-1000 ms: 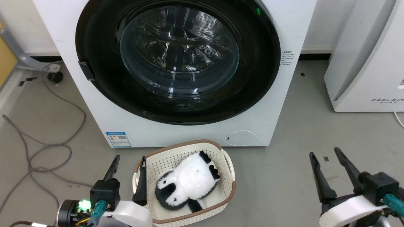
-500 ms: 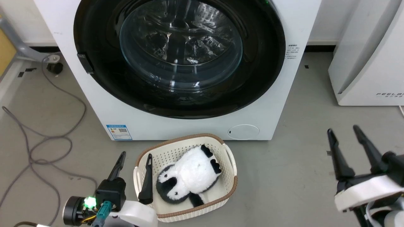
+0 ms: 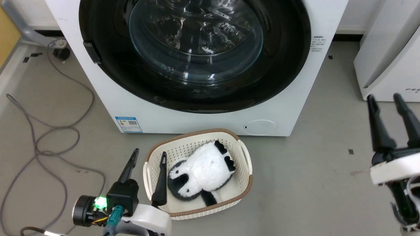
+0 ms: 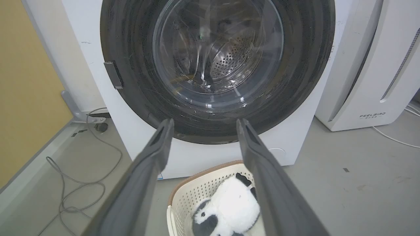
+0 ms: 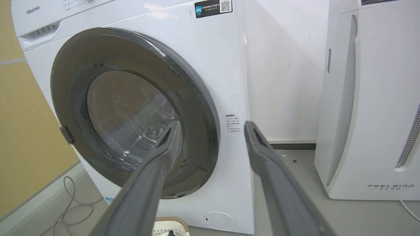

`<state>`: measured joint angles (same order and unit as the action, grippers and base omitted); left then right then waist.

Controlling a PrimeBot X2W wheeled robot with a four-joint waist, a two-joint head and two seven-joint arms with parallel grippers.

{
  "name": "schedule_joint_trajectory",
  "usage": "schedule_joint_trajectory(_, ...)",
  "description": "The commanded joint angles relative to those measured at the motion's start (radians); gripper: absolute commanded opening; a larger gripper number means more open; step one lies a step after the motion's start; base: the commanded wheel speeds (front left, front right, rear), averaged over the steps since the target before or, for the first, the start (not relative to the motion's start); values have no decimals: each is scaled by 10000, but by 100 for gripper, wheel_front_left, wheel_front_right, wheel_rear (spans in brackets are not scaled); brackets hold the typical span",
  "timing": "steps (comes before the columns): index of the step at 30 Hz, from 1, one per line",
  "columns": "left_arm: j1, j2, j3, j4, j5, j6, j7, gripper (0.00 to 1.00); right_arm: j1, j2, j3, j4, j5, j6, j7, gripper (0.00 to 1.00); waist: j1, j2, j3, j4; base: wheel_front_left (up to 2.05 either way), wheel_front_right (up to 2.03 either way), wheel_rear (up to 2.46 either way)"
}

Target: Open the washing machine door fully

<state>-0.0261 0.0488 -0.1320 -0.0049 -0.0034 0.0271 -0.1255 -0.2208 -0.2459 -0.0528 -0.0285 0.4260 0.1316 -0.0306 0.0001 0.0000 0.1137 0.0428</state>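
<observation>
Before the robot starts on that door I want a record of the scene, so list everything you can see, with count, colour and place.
washing machine: one, white, centre, against the wall
washing machine door: one, glossy black with clear glass bowl, closed on the machine's front
label sticker: one, blue, machine's lower left front
round cap: one, white, machine's lower right front
basket: one, cream with brown rim, on the floor before the machine
panda toy: one, black and white, lying in the basket
appliance: one, white with grey lettering, right of the machine
cable: one, grey, looped on the floor at left
left gripper: one, dark fingers, open, at the basket's left edge
right gripper: one, dark fingers, open, far right
</observation>
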Motion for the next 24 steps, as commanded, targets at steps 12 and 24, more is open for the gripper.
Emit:
schedule_joint_trajectory(12, -407, 9, -373, -110, -84, 173, -338, 100, -1968, -117, -799, 1286, 2529, -6, 1140, 0, -1, 0, 547, 301, 0, 0, 0)
schedule_joint_trajectory(24, -724, 10, -743, -223, -139, 318, -589, 100, -4530, -447, -1597, 3668, 3881, -7, 2992, 0, -1, 0, 1214, 710, 0, 0, 0)
